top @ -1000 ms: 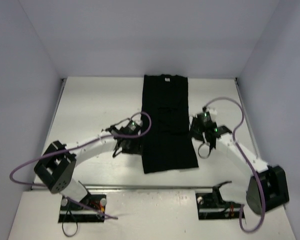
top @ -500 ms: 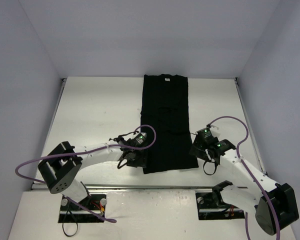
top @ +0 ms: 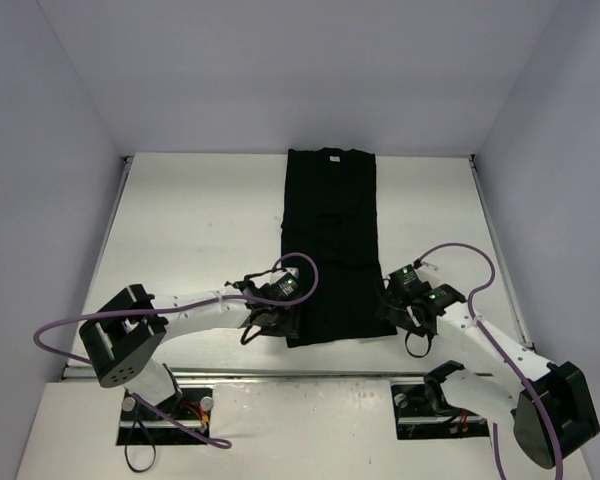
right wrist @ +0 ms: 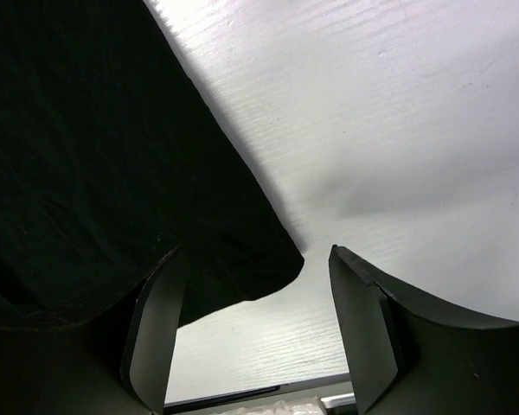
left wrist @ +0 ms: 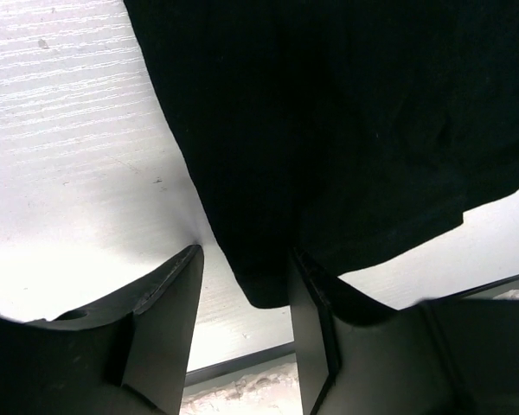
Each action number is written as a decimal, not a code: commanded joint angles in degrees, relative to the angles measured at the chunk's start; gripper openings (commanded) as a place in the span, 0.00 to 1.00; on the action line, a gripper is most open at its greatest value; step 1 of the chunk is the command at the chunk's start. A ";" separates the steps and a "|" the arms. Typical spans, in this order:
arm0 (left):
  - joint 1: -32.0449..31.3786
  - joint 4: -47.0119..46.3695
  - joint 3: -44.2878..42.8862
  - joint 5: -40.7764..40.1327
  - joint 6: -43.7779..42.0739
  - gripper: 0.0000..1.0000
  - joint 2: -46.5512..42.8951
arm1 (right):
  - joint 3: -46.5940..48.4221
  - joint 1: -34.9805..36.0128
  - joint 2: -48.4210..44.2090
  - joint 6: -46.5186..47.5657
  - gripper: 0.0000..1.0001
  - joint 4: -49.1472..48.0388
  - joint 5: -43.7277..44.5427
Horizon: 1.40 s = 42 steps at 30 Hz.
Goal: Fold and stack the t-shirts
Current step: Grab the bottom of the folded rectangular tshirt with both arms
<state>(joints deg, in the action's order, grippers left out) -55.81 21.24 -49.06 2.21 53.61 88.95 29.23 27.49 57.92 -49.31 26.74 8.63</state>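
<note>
The black t-shirt (top: 331, 245) lies flat as a long narrow strip, sleeves folded in, collar at the far end, hem near the table's front edge. My left gripper (top: 282, 328) is open at the shirt's near left corner; in the left wrist view the corner (left wrist: 259, 277) sits between the fingers (left wrist: 169, 298). My right gripper (top: 392, 318) is open at the near right corner; in the right wrist view that corner (right wrist: 268, 259) lies between the fingers (right wrist: 359, 303). No blue print shows.
The white table (top: 190, 220) is walled on three sides by pale panels. Its front edge (top: 320, 375) runs just in front of the hem. Purple cables (top: 460, 250) loop off both arms.
Both grippers have moved along the shirt's sides toward the near edge, from about mid-length down to the hem corners. The shirt has not shifted.
</note>
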 commanded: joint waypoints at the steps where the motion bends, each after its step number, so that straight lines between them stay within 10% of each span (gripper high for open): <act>1: -0.37 2.55 1.55 -1.11 0.78 0.37 1.60 | 0.65 0.77 1.98 -1.56 0.66 1.10 2.47; 14: 0.38 4.80 1.63 -0.72 -2.24 0.20 2.58 | 0.59 5.43 5.06 -4.22 0.62 0.95 3.01; 42: 5.19 6.45 4.43 2.15 -6.18 0.20 -2.85 | 2.75 8.74 4.11 -6.66 0.61 4.20 6.92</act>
<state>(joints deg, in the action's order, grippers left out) -51.22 21.77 -46.17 6.13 48.65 86.70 29.42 36.05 62.58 -54.32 27.21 10.73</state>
